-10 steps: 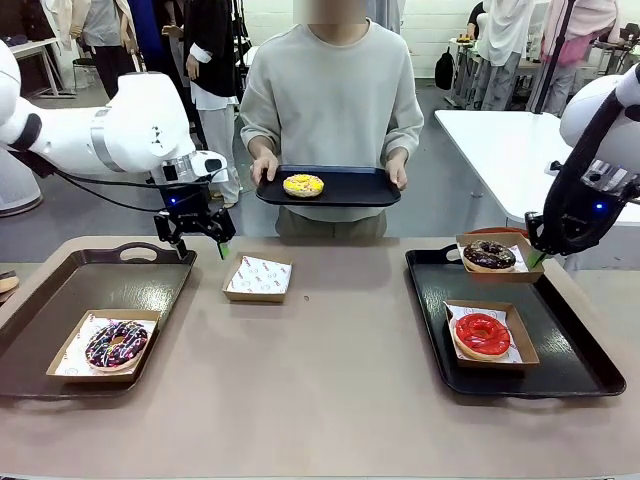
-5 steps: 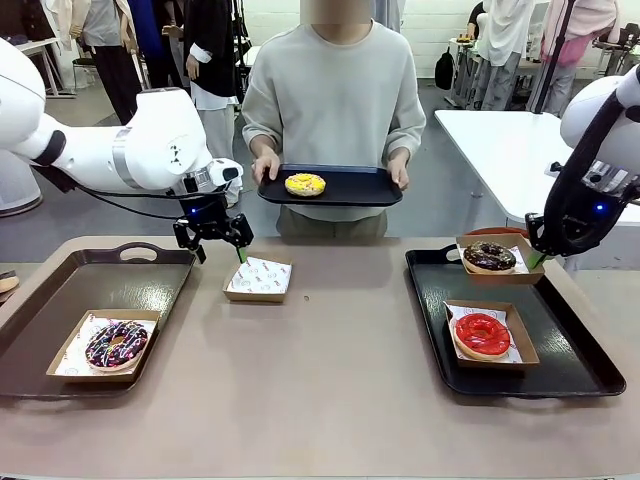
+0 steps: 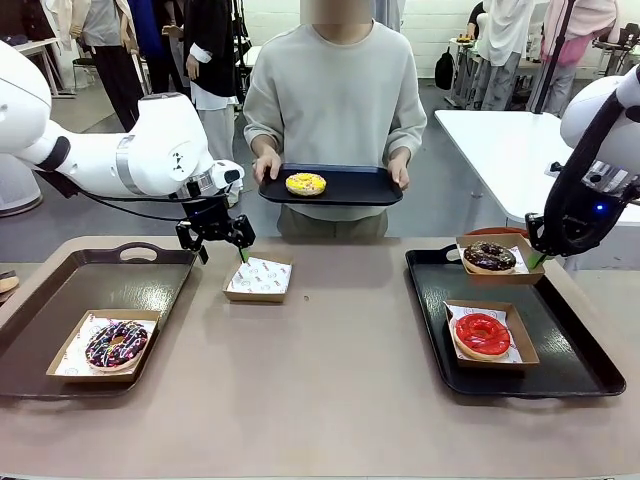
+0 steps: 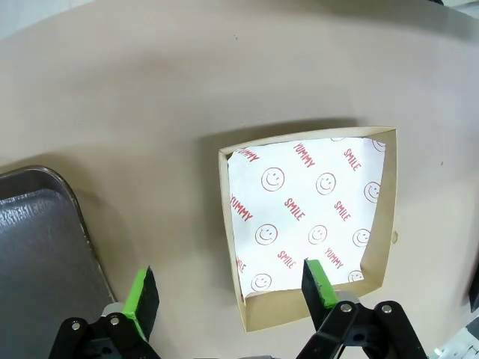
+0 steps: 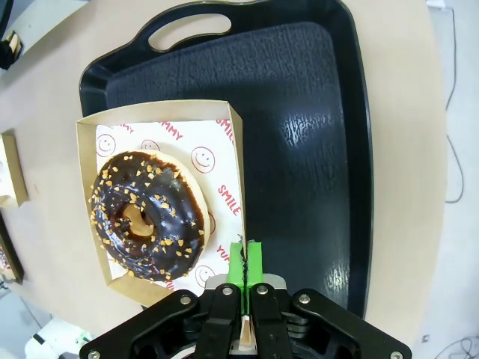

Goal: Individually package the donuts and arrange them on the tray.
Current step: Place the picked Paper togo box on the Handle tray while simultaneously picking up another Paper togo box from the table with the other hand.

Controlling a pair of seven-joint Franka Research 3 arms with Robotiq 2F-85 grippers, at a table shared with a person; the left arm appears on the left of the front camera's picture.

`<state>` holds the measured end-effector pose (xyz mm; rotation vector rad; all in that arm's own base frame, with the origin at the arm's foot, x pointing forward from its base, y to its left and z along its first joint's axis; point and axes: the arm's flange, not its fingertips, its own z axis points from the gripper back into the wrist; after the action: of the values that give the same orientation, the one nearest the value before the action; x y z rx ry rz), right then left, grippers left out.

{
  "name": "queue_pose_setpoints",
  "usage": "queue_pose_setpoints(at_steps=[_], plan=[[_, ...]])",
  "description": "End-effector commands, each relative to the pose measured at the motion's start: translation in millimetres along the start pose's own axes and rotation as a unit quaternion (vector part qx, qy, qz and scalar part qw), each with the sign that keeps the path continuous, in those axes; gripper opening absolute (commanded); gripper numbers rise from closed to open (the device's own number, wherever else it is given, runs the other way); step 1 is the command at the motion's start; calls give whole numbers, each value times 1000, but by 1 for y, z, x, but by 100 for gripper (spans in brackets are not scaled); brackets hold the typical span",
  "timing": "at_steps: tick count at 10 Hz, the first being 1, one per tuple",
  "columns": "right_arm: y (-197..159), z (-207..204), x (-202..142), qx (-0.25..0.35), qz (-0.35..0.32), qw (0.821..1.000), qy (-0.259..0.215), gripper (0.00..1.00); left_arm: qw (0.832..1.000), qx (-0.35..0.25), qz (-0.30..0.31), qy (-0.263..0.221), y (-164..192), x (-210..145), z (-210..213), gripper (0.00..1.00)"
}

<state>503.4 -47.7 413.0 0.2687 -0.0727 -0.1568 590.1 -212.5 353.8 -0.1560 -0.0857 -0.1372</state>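
Observation:
A person holds a small black tray (image 3: 360, 188) with the yellow-iced donut (image 3: 305, 184) on it. An empty paper box (image 3: 258, 279) (image 4: 310, 224) with a printed liner lies mid-table. My left gripper (image 3: 220, 246) (image 4: 230, 290) hangs open over its near-left edge. On the right tray (image 3: 570, 350) the red donut (image 3: 482, 334) sits in a box. My right gripper (image 3: 540, 258) (image 5: 245, 262) is shut on the wall of the box (image 5: 233, 149) that holds the chocolate donut (image 3: 489, 256) (image 5: 148, 217). The striped donut (image 3: 116, 343) lies boxed on the left tray (image 3: 60, 290).
The left tray's corner (image 4: 37, 247) lies close beside my left gripper. A white table (image 3: 500, 140) stands behind on the right, and other people stand farther back. Bare tabletop (image 3: 320, 400) stretches between the two trays.
My left arm has swung right, from over the left tray's far edge to the empty box. The right arm and the boxed donuts have stayed still.

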Motion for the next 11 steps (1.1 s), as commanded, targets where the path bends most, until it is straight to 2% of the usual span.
queue_pose_setpoints(at_steps=[1, 7, 8, 10, 11], plan=[[-2, 0, -4, 0, 6, 1000, -2, 1, 1000, 1, -2, 5, -1, 0, 1, 100], [0, 0, 0, 0, 0, 1000, 0, 1, 1000, 1, -2, 5, -1, 0, 1, 100], [3, 0, 1, -6, 16, 1000, 19, 1, 1000, 0, 0, 1, 0, 0, 0, 100], [10, 5, 6, -27, 25, 999, 28, 1, 999, 30, 14, 3, -24, 4, 11, 100], [10, 4, 8, -36, 20, 999, 31, 1, 998, 66, 24, 3, -33, 2, 12, 100]])
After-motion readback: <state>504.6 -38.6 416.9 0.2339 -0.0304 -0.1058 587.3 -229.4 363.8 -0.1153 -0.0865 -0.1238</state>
